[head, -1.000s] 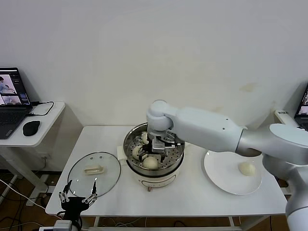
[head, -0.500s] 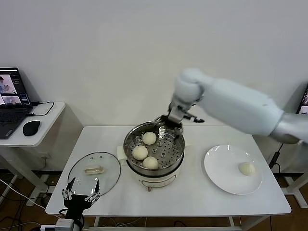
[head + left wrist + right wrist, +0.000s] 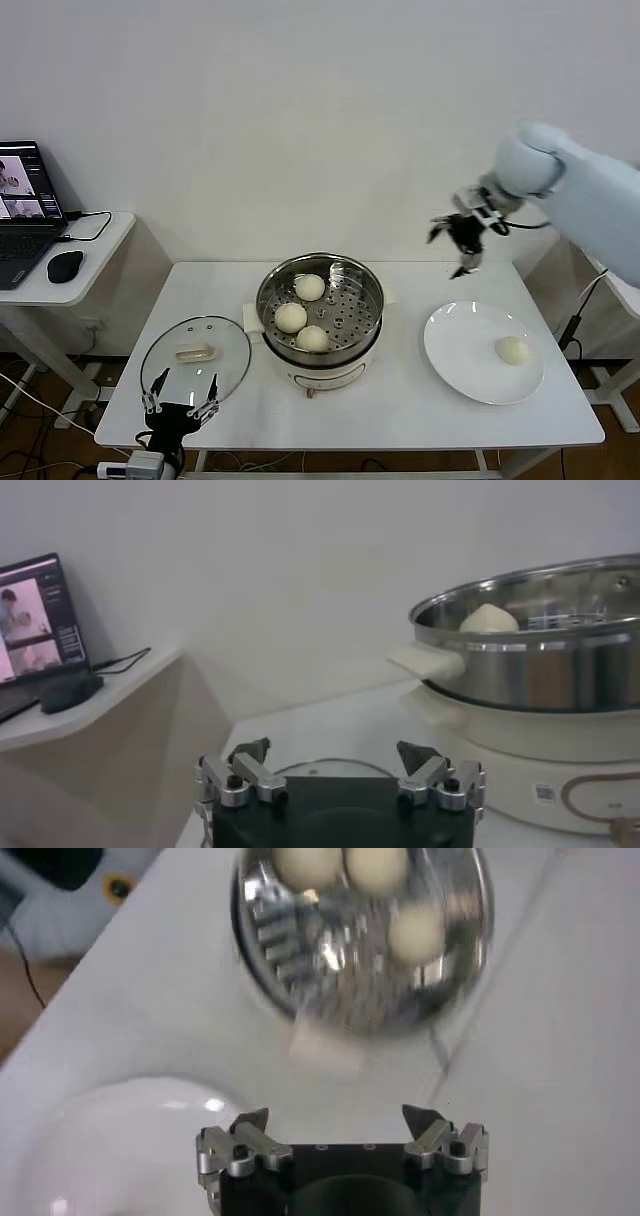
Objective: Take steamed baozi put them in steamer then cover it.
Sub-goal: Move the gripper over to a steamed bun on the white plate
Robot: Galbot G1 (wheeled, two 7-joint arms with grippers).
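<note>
Right gripper (image 3: 462,240) has pulled out of the shiny round steel steamer (image 3: 321,303) and now hangs empty, fingers spread, above the flat white plate (image 3: 470,362) — three cream-white baozi (image 3: 291,317) are inside, so the fourth (image 3: 513,350) on the plate is likely next. Left gripper (image 3: 180,398) waits spread by the clear glass lid (image 3: 195,358).

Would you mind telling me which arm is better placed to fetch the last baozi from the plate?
The right: its open end effector hovers above the plate holding the last baozi. The left end effector sits by the cover.

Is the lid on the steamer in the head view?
No, the lid lies flat on the table left of the open steamer.
</note>
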